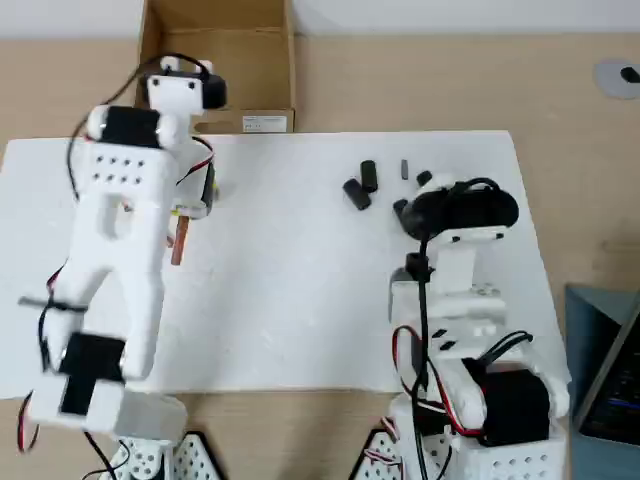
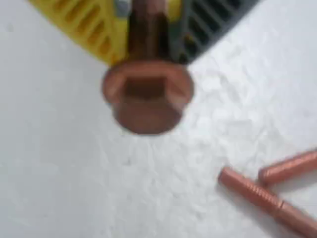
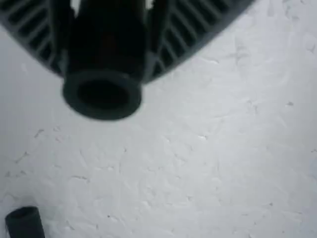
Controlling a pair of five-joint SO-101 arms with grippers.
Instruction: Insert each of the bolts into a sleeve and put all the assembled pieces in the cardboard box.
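My left gripper [image 2: 148,29] is shut on a copper bolt [image 2: 147,96], whose flanged head with a raised hex faces the camera just above the white mat. In the high view that bolt [image 1: 179,241] hangs below the left arm at the mat's left side. Two more copper bolts [image 2: 277,191] lie on the mat close by. My right gripper [image 3: 106,34] is shut on a black sleeve [image 3: 102,94], its open bore facing the camera. Several loose black sleeves [image 1: 362,185] lie at the mat's far right, beside the right arm's wrist [image 1: 460,210]. One loose sleeve [image 3: 24,223] shows in the right wrist view.
The open cardboard box [image 1: 218,60] stands beyond the mat's far left corner, just behind the left arm. The white mat [image 1: 300,290] covers the table's middle. A laptop edge [image 1: 605,380] sits at the right border.
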